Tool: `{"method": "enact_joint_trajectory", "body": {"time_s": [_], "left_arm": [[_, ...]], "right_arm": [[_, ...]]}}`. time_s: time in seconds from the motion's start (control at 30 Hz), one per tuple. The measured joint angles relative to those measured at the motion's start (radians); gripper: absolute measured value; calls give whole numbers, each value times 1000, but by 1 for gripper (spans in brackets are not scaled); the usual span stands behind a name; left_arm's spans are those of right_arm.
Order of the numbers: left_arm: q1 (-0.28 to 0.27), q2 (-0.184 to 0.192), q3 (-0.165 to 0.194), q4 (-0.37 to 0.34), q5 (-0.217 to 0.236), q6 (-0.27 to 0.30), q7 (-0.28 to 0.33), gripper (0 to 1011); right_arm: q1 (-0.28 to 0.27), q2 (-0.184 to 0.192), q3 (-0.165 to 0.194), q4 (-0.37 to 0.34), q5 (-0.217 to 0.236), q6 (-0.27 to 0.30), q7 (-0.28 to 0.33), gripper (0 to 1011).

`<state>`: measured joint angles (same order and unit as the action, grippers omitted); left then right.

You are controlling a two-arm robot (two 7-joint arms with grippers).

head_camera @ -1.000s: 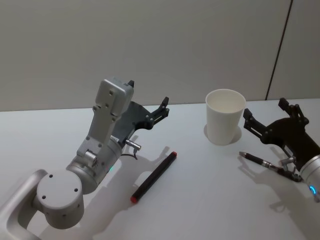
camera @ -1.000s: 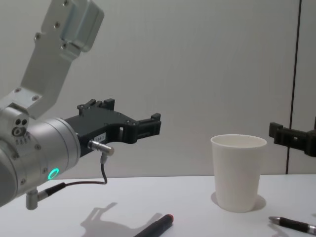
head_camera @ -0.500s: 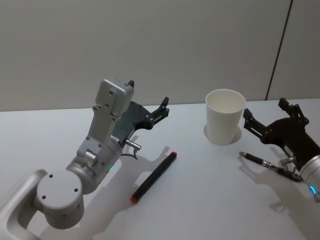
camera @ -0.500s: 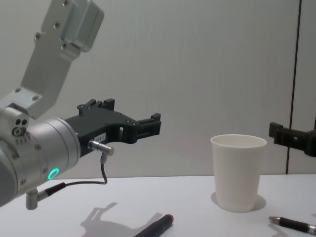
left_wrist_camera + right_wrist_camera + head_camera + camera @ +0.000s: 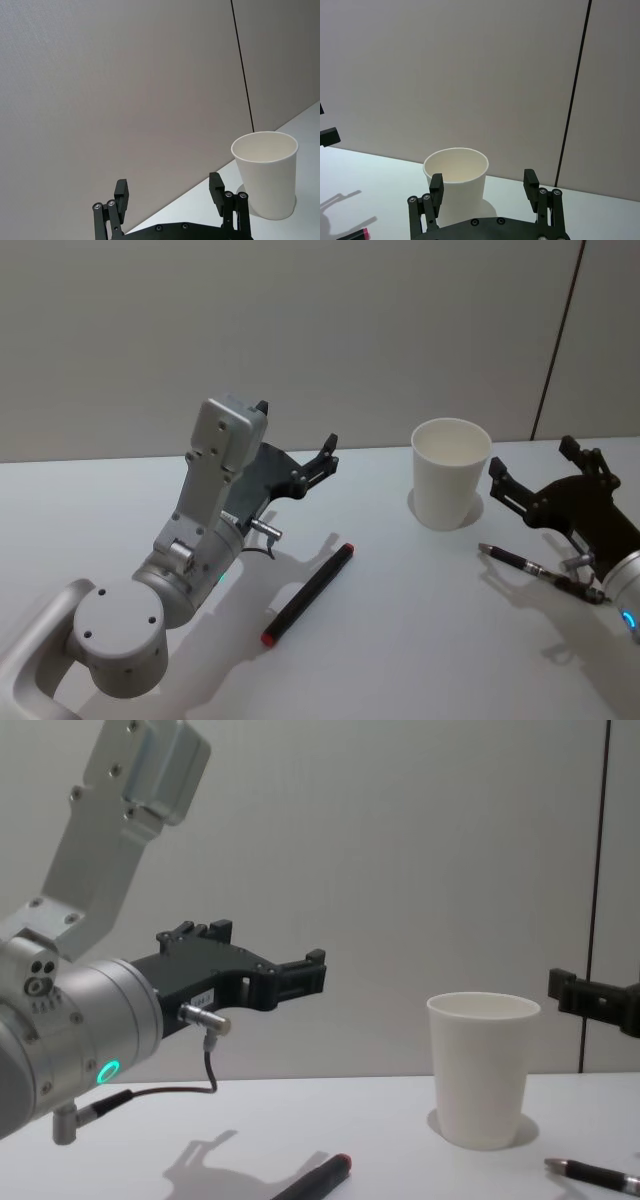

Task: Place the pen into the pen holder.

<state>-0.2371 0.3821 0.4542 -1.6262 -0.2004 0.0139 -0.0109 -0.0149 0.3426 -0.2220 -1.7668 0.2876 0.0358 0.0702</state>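
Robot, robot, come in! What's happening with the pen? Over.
Left gripper and right gripper open, empty. Black red-ended marker and thin dark pen lying on white table, outside white paper cup. Nothing blocking cup.

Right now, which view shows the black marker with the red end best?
The head view: the black marker lies full-length on the table. The chest view catches one red end; the right wrist view, a red tip.

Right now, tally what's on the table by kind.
Pens: 2, black marker with red end and slim dark pen
Cups: 1, white pen holder
Total: 3
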Motion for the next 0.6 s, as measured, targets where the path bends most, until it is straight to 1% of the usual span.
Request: {"method": "enact_joint_trajectory", "body": {"time_s": [0.23, 0.6], "left_arm": [[0, 0, 0, 0, 0, 0, 0, 1001], [0, 0, 0, 0, 0, 0, 0, 1001]], "right_arm": [[-8, 22, 17, -6, 10, 7, 7, 1001], [-43, 64, 47, -23, 30, 34, 6, 1001]]}}
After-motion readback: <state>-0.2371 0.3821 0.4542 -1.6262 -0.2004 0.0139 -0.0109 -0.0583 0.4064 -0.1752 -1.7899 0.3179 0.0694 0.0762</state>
